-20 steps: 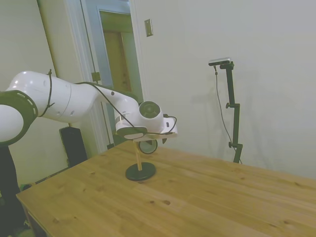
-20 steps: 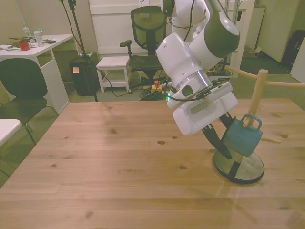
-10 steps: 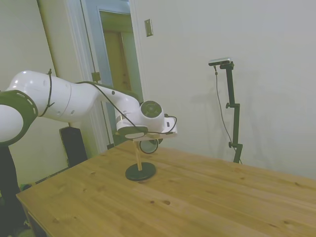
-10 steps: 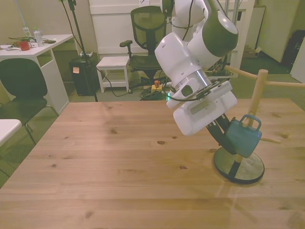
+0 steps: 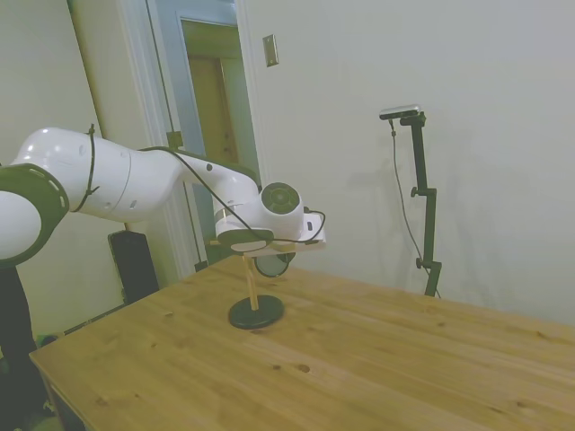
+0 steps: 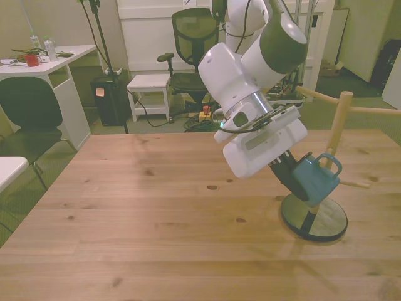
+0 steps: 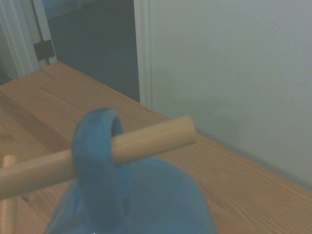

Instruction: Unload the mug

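Note:
The blue-grey mug (image 6: 319, 179) hangs by its loop handle (image 6: 333, 163) on a low peg (image 6: 354, 184) of the wooden stand (image 6: 338, 122), tilted over the stand's black round base (image 6: 314, 218). My gripper (image 6: 299, 187) is shut on the mug's wall from the front view's left, with its dark fingers (image 6: 286, 176) against the mug. In the wrist view the peg (image 7: 146, 140) passes through the handle (image 7: 95, 161), a short length of it showing past the loop. In the side view the mug (image 5: 273, 263) is mostly hidden under the white hand, above the stand's base (image 5: 255, 312).
Longer pegs (image 6: 313, 95) stick out near the top of the stand. The stand is near the table's edge on the front view's right. Bare wooden tabletop (image 6: 156, 207) spreads to the front view's left. An office chair (image 6: 194, 44) and a desk (image 6: 44, 63) stand beyond the table.
The gripper has shifted a little toward the front view's left with the mug, tipping it more. The handle has slid outward along the peg.

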Motion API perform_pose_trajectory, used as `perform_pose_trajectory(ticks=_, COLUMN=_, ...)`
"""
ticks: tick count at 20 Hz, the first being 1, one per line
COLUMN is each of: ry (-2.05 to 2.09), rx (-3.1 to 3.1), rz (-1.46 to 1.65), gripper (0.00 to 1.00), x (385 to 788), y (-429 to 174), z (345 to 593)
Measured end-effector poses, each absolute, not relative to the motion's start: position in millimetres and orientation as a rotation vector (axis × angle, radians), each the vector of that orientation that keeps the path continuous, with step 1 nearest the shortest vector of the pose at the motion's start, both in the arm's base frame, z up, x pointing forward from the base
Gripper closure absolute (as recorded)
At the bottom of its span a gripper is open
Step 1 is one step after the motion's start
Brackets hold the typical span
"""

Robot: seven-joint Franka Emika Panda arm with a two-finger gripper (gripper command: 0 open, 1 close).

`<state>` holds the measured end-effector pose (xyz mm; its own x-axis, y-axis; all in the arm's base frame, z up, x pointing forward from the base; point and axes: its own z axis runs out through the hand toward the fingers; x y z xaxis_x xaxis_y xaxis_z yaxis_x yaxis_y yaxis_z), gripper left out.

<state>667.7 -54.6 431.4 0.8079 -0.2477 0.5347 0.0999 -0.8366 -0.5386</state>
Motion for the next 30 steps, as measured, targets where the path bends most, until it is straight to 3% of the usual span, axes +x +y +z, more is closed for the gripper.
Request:
perform_pose_trajectory(ticks=14, ry=0.089, rx=-2.408, rz=-0.861, gripper=1.00, x=673, y=-50, z=449)
perform_pose_trajectory(ticks=30, ry=0.193, rx=-2.389, rz=-0.942, gripper=1.00, x=673, y=-100, z=466)
